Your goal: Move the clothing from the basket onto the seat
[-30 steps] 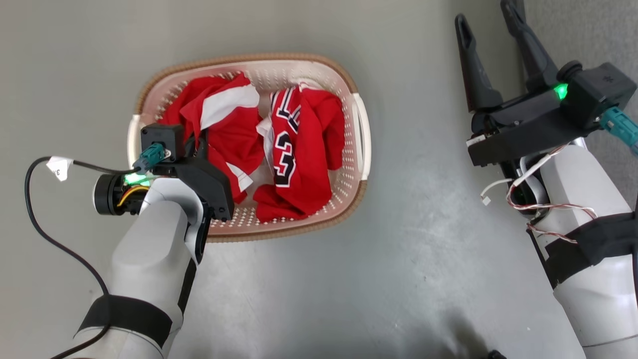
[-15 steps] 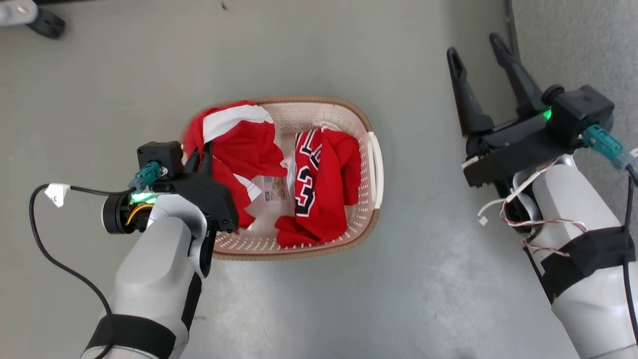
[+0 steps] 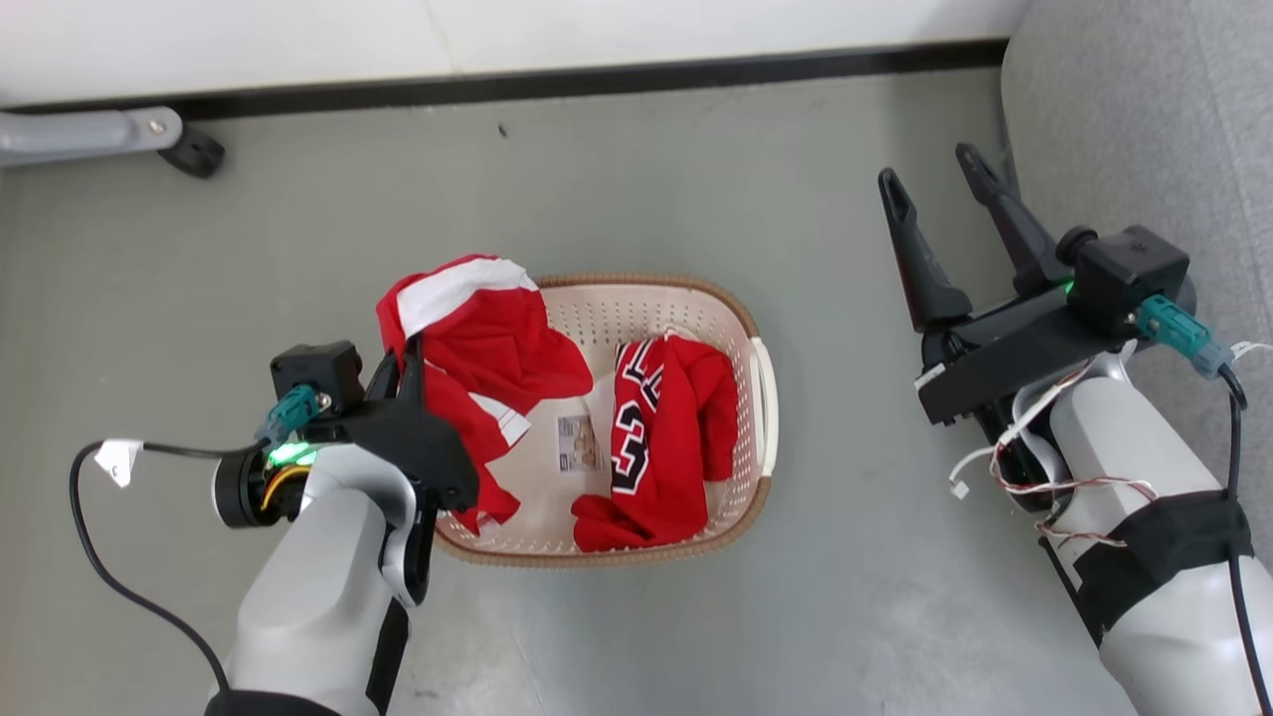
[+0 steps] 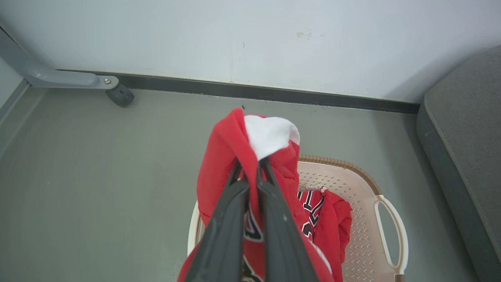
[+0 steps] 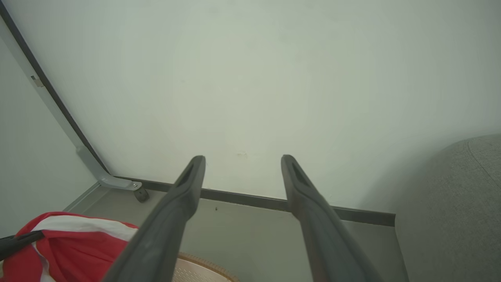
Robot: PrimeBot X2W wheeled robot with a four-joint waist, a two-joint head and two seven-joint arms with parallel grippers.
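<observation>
Left wrist view: the left claw (image 4: 249, 166) pinches one red top (image 4: 219, 168), held up over the basket's (image 4: 364, 227) left edge, ready for the seat (image 4: 462, 137). The other red top (image 4: 336, 219) lies inside. The right claw (image 3: 927, 167) is spread wide, empty.

A grey metal leg (image 3: 80, 129) with a black caster (image 3: 194, 154) stands on the grey floor (image 3: 636, 179) near the dark skirting (image 3: 597, 75).

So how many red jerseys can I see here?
2. One white-striped jersey hangs pinched in the left gripper over the basket's left end; the numbered jersey lies crumpled in its right half. A third could hide beneath it.
</observation>
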